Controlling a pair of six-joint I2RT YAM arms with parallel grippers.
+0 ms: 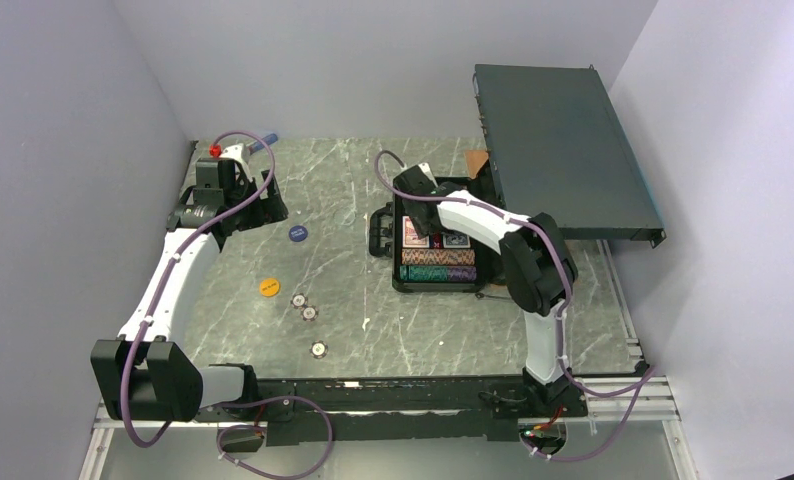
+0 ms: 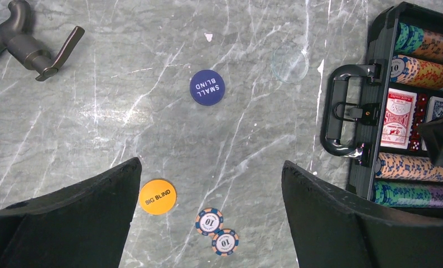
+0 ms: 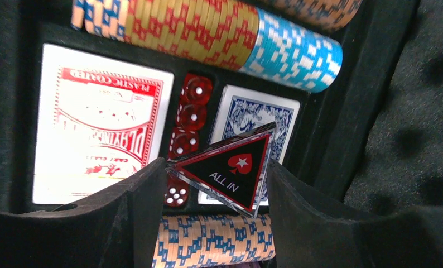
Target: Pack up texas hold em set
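Right wrist view looks down into the open case (image 2: 371,106), which stands on the table (image 2: 152,139) right of centre, just beside the rack box (image 1: 563,150), with its handle (image 2: 333,111) facing the left arm. Rows of striped chips (image 3: 208,28) fill the slots along both short sides. Between the rows lie the red deck (image 3: 99,125) and the blue deck (image 3: 255,114), with red dice (image 3: 188,120) in a line between them. The right jaws, partly closed, grasp the triangular ALL IN plaque (image 3: 230,170) by its edges, tilted, over the blue deck. The left jaws are spread wide above the table, holding and touching nothing. Below them lie the SMALL BLIND button (image 2: 207,87), the BIG BLIND button (image 2: 157,196) and two loose chips (image 2: 209,221) that touch each other, all outside the case.
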